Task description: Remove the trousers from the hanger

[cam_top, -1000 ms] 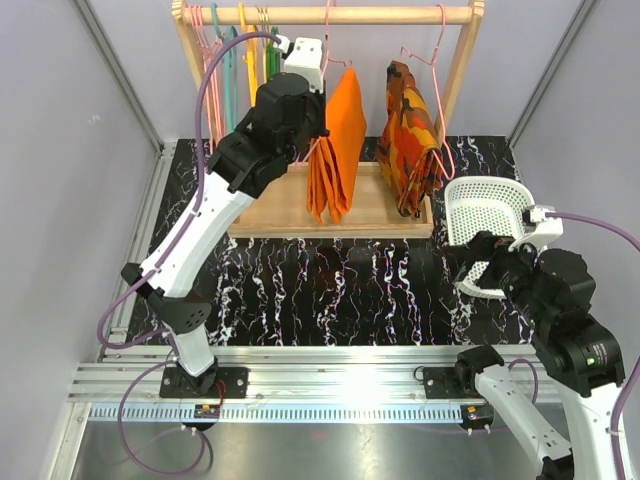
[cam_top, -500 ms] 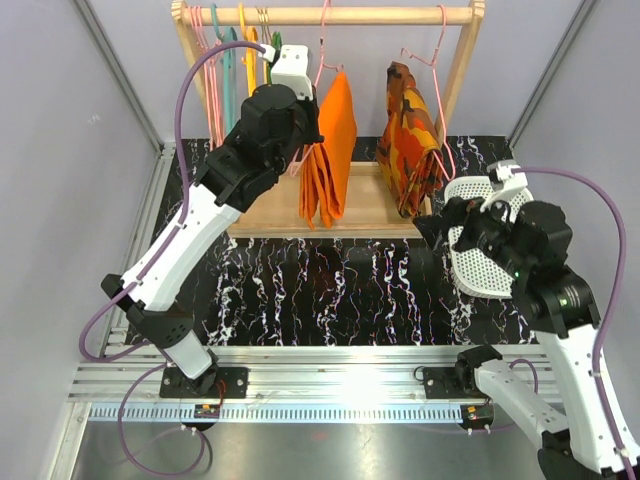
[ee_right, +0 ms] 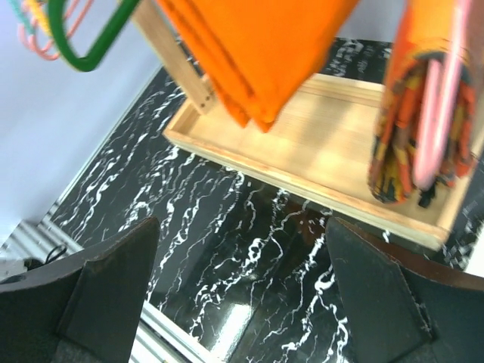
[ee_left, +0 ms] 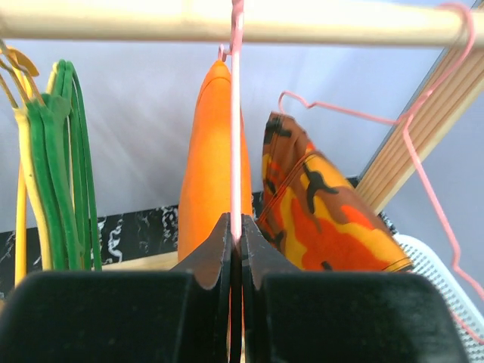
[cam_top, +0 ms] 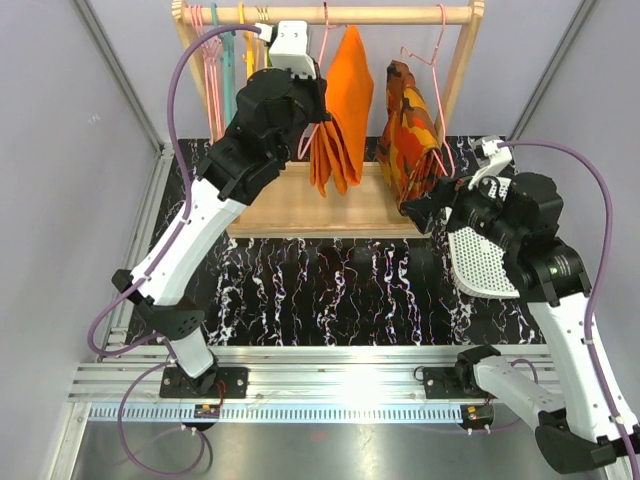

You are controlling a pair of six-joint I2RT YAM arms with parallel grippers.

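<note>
The left hand (ee_left: 235, 253) is clamped on the hanger (ee_left: 237, 128) wire, with the trousers (ee_left: 208, 174) hanging just behind. The right hand (ee_right: 242, 280) is spread apart above the surface (ee_right: 113, 189).

Robotics lab test cell
Grey wall panels (cam_top: 60, 150) box in a black marbled tabletop (cam_top: 330, 290); left arm (cam_top: 190, 240) and right arm (cam_top: 563, 308) stand bolted to an aluminium rail (cam_top: 340, 385).

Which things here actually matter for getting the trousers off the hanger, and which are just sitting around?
For the job: orange trousers; pink hanger, pinched in the left hand; right hand, open.

Just there: camouflage garment; green hangers; yellow hanger; white basket; wooden rack.
</note>
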